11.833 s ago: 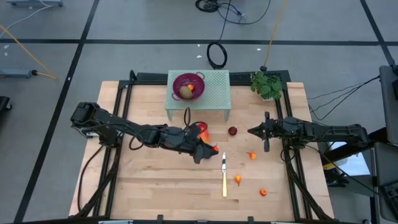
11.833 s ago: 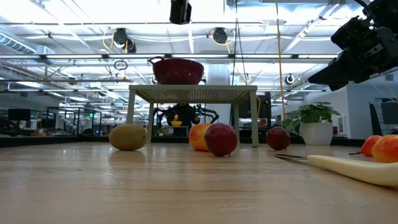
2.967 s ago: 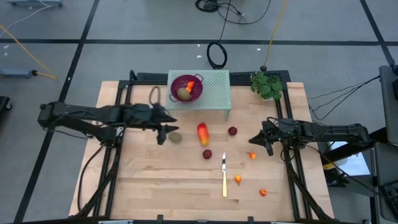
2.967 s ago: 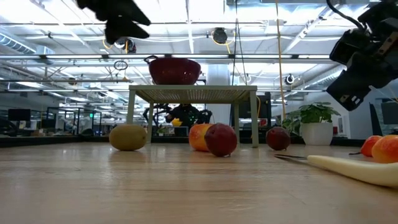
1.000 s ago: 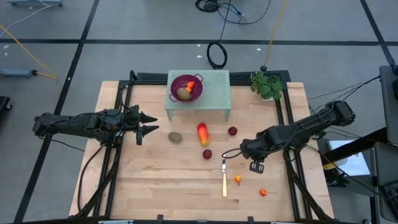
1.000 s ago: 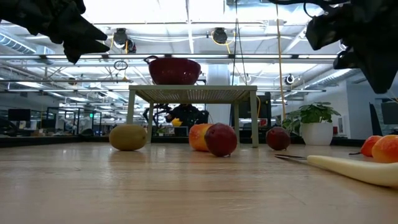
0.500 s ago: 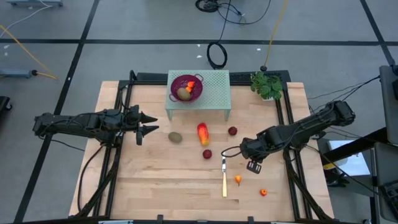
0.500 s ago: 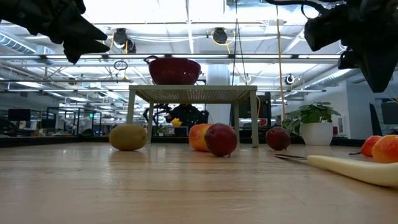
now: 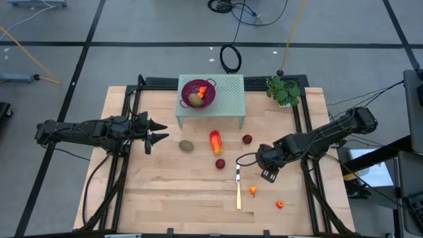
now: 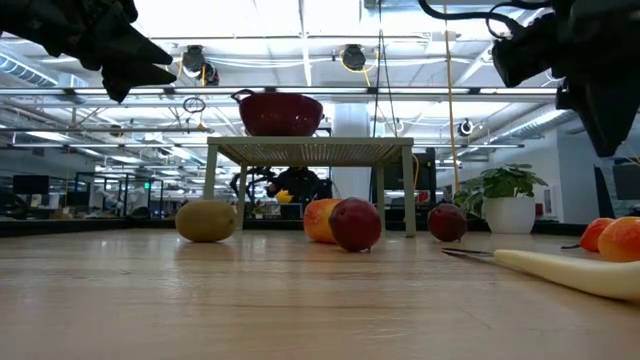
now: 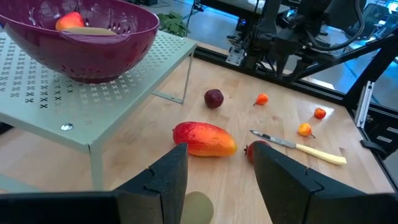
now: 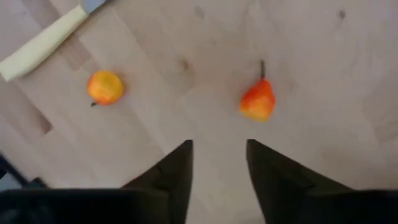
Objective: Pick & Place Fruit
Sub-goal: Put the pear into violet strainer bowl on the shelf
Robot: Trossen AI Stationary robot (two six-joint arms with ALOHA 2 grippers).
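Fruit lies on the wooden table: a brown-green oval (image 9: 186,145), a red-orange oblong (image 9: 215,141), two dark red balls (image 9: 246,139) (image 9: 219,163) and small orange pieces (image 9: 252,190) (image 9: 279,204). Another oval (image 9: 195,99) and two orange pieces (image 9: 203,89) sit in the purple colander (image 9: 187,93). My right gripper (image 12: 217,162) hovers open, pointing down, just short of a stemmed orange piece (image 12: 257,101); nothing is between its fingers. My left gripper (image 9: 155,132) waits open at the left, above the table.
A yellow-handled knife (image 9: 238,188) lies between the lower dark red ball and the orange pieces. The colander stands on a pale green perforated stand (image 9: 228,99) at the far middle. A small potted plant (image 9: 284,90) is at the far right.
My right gripper has moved toward the table's near edge above the orange pieces. The fruit has stayed in place.
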